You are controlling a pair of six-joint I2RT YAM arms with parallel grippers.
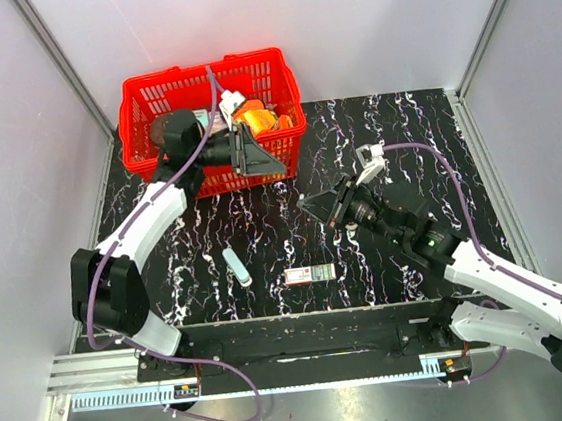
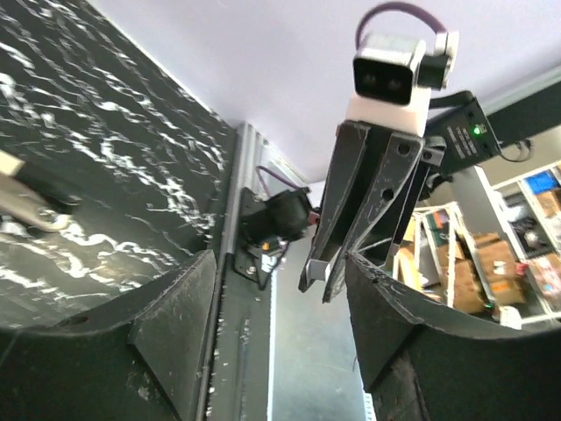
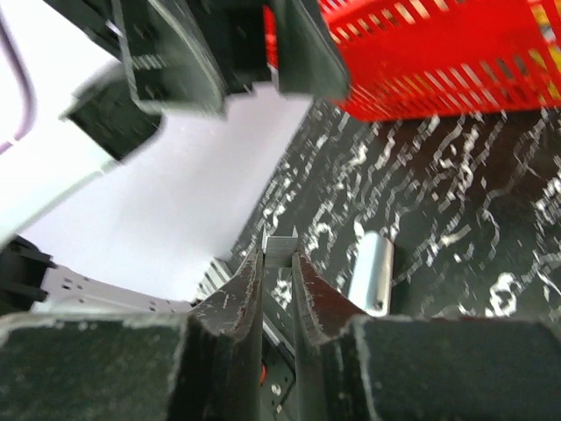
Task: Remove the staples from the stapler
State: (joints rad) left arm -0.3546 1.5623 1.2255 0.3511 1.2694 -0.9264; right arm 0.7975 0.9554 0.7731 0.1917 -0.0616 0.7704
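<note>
From above: the left pincer (image 1: 255, 155) hangs at the front wall of the red basket (image 1: 148, 94), its jaws apart. The right pincer (image 1: 313, 205) is raised over the black table (image 1: 413, 126), in front of the basket and to its right. What it grips cannot be made out here. A pale bar (image 1: 237, 265) and a small box (image 1: 308, 274) lie on the table nearer the arm bases, well clear of the basket.

Left wrist: the left pincer's two fingers (image 2: 175, 324) stand wide apart with nothing between them and face the right pincer, which is drawn nearly together.

Right wrist: the right pincer is clamped on a small silvery strip of staples. It is held in the air across from the basket's front. The rest of it is hidden by the fingers.

The stapler is likely light and rigid, with slick metal that could pivot in a narrow grip. The safest hold is probably on the flat sides at mid-length, leaving the staple track free for the open pincer. A staple strip would be brittle and could snap apart.
</note>
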